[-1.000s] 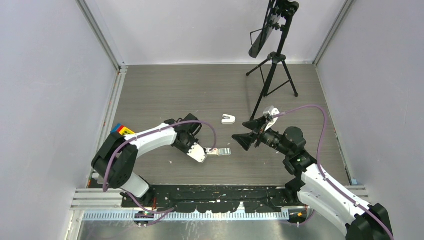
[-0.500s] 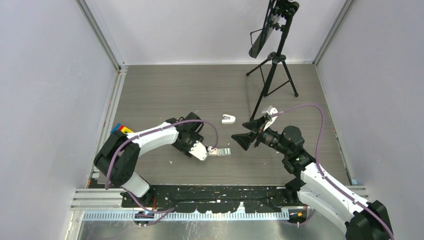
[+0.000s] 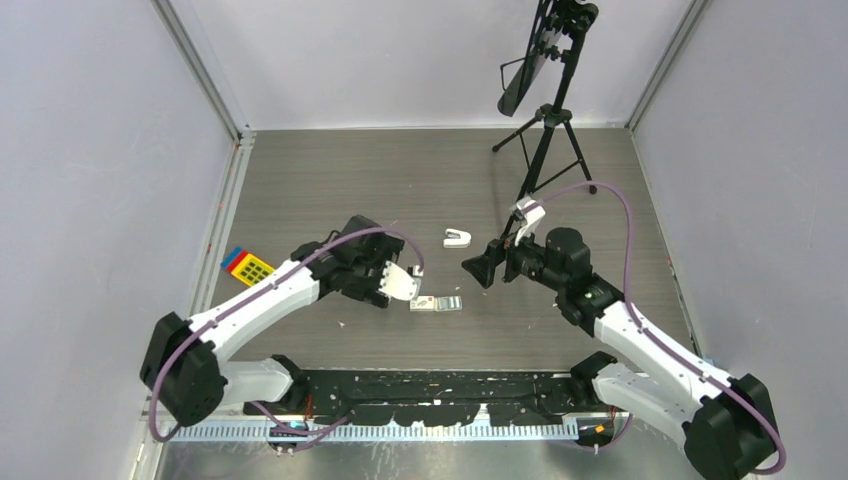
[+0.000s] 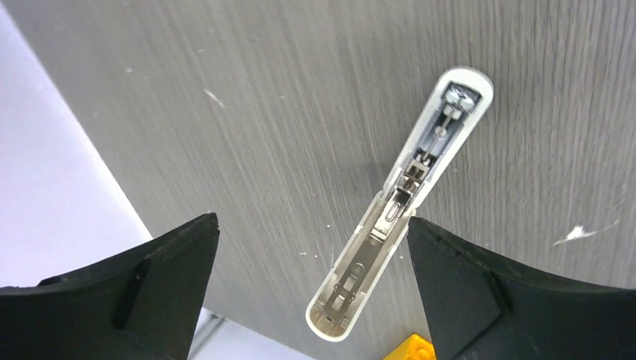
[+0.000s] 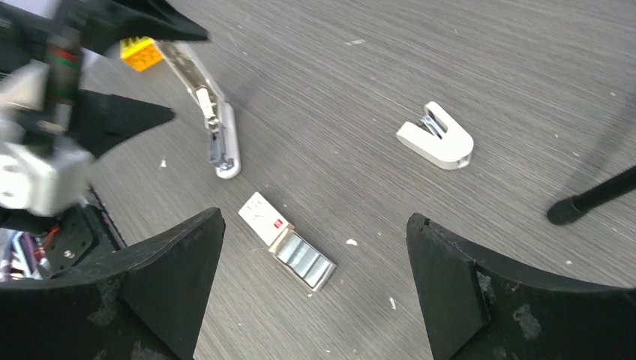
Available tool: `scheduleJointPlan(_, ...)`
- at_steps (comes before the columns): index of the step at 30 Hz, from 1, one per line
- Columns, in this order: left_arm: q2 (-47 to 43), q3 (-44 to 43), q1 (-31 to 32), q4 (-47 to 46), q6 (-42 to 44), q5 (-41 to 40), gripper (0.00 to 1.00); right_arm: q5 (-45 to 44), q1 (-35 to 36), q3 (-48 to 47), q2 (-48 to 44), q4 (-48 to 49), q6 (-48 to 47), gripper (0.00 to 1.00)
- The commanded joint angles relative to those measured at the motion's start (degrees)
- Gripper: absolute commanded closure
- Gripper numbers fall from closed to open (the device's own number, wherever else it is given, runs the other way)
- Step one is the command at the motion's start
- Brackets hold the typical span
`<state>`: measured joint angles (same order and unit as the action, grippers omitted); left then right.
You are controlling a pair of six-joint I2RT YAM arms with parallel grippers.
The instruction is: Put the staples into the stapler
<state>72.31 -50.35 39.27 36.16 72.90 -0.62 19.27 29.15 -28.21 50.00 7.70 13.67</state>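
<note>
Overhead, left gripper (image 4: pixel 311 223) and right gripper (image 5: pixel 315 217) gape empty; stapler (image 4: pixel 405 202) lies opened below, staples (image 5: pixel 300 255) beside, stubby stapler (image 5: pixel 442 146) and tripod (image 3: pixel 546 140) beyond.

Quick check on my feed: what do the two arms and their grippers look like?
They match. The left arm and right arm have white shells with black joints, and each trails a looping purple cable. The left gripper and right gripper carry broad, black, wedge-shaped fingers.
</note>
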Motion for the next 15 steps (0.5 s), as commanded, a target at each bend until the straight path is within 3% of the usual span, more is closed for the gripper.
scheduleJointPlan(1, -6.5, -1.9, 0.0, -6.5, -20.7, 4.3, 0.00, -4.7, 0.0, -6.0, 5.0, -6.6, -4.6, 0.04)
scheduleJointPlan(8, -15.9, -1.6, 0.1, -8.3, -51.6, 3.9, 0.00, -6.7, 0.0, -17.0, 19.3, -13.3, -10.7, 0.01)
scheduleJointPlan(12, -22.4, 0.4, 0.0, -7.1, -63.6, -0.4, 0.00, -9.4, 0.0, -22.6, 26.8, -13.5, -11.3, 0.00)
scheduleJointPlan(15, -28.5, 3.2, 0.0, -8.1, -66.6, -2.8, 0.00, -15.7, -0.1, -30.6, 34.9, -18.1, -7.8, 0.00)
